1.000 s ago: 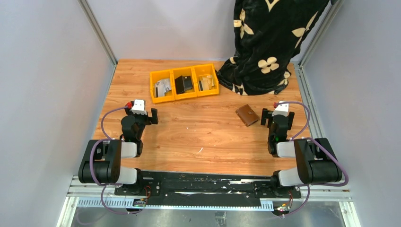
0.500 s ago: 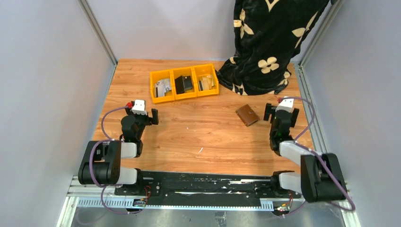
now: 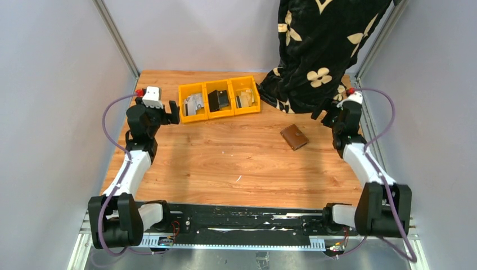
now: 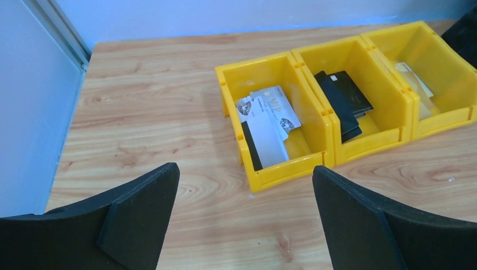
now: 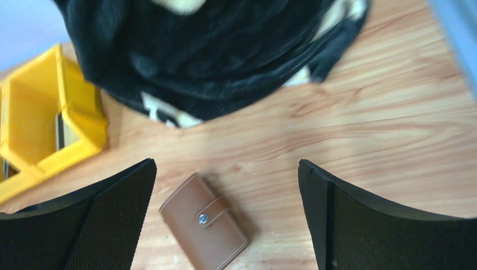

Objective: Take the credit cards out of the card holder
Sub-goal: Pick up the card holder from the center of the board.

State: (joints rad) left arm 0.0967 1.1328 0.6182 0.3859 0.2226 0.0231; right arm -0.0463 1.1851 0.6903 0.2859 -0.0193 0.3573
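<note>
The card holder (image 3: pixel 294 136) is a small brown leather wallet lying flat on the wooden table, its snap tab fastened; it also shows in the right wrist view (image 5: pixel 204 221). Any credit cards inside it are hidden. My right gripper (image 3: pixel 337 112) hovers open above and beyond the card holder, which sits low between the jaws and touches neither (image 5: pixel 228 166). My left gripper (image 3: pixel 157 111) is open and empty, just left of the yellow tray (image 3: pixel 220 115), over bare wood (image 4: pixel 244 174).
The yellow three-compartment tray (image 4: pixel 287 169) holds grey-white printed cards (image 4: pixel 270 121), black cards (image 4: pixel 343 98) and tan ones, one kind per compartment. A black floral cloth (image 3: pixel 320 45) hangs at the back right and drapes onto the table beside the tray (image 5: pixel 84 129). Grey walls close both sides.
Both arms have stretched forward and risen from near the table's front. The left gripper moved up beside the tray; the right moved back past the card holder. Both jaws stayed open.
</note>
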